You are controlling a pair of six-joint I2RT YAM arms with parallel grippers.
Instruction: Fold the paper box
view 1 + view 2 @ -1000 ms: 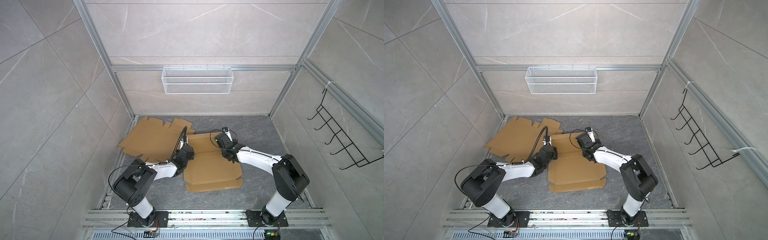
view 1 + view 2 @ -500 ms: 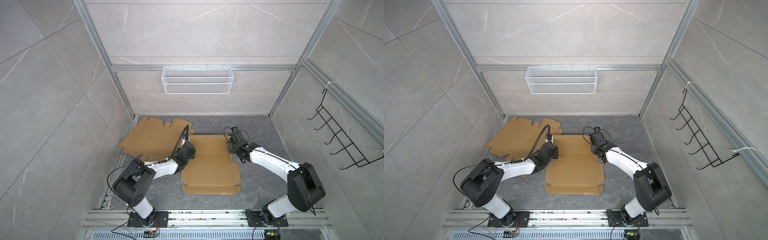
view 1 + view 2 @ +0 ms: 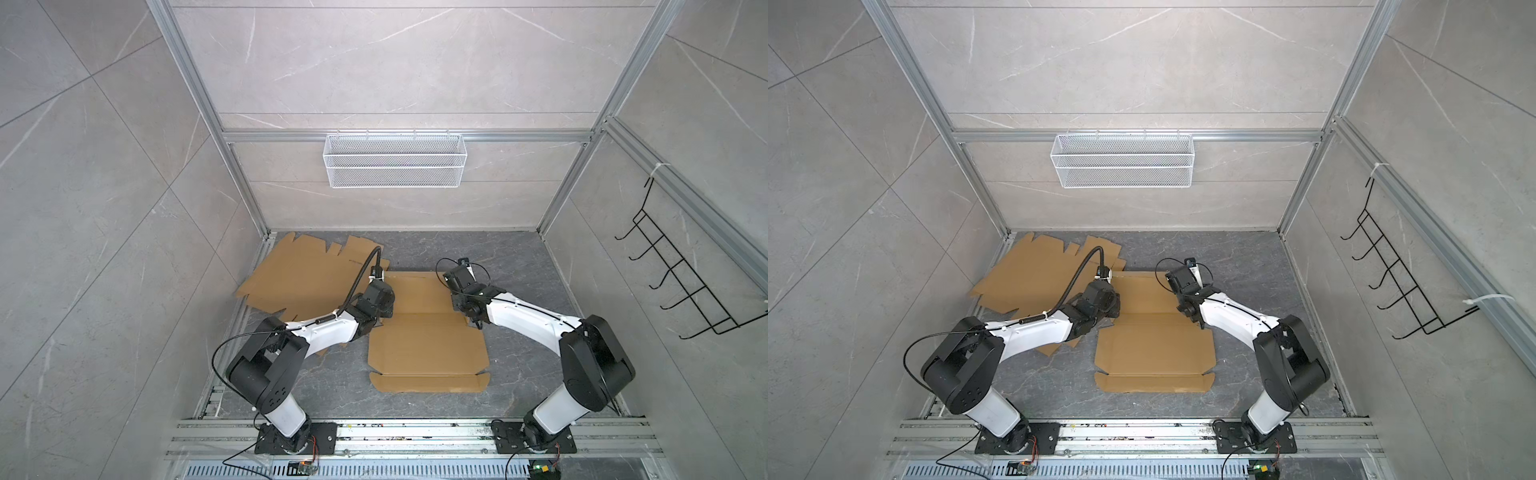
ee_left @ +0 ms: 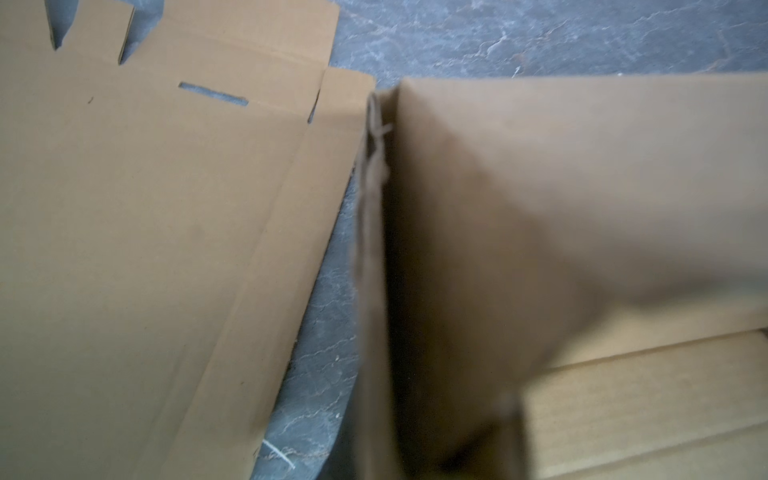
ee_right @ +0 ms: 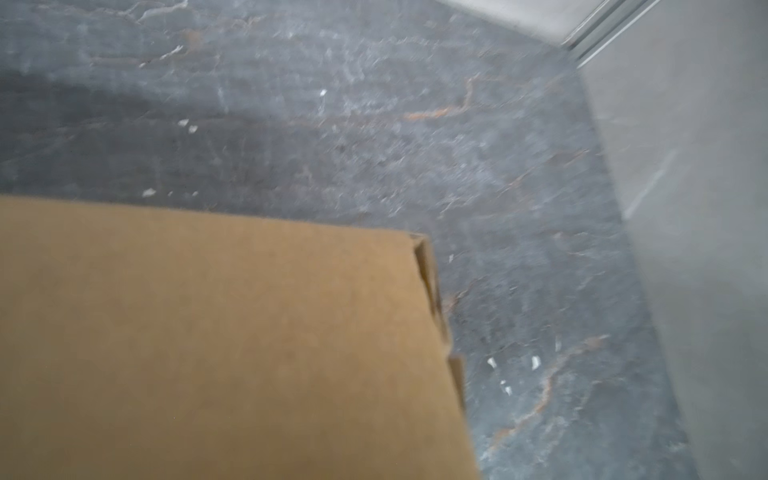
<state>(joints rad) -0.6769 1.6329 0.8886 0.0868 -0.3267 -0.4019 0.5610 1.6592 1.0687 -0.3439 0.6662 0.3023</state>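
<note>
The paper box [image 3: 428, 345] [image 3: 1154, 345] is a partly folded brown cardboard blank on the dark floor, with a narrow flap along its near edge. My left gripper [image 3: 386, 307] [image 3: 1115, 305] sits at the far left side of the box. In the left wrist view a raised cardboard panel [image 4: 540, 187] runs down to where the jaws lie, so it looks gripped. My right gripper [image 3: 457, 303] [image 3: 1180, 305] is at the far right side. In the right wrist view the cardboard [image 5: 208, 332] fills the jaw area. Neither gripper's jaws show; both appear shut on the cardboard.
Several flat cardboard blanks [image 3: 307, 270] [image 4: 145, 208] lie at the back left, close to the box. A white wire basket [image 3: 395, 160] hangs on the back wall. A black hook rack [image 3: 673, 286] hangs on the right wall. Aluminium rails [image 3: 395, 432] cross the front.
The box turned from tilted to square with the front rail and slid nearer. My right gripper opened, shifted along the far right side and shut again. The left gripper stayed shut.
</note>
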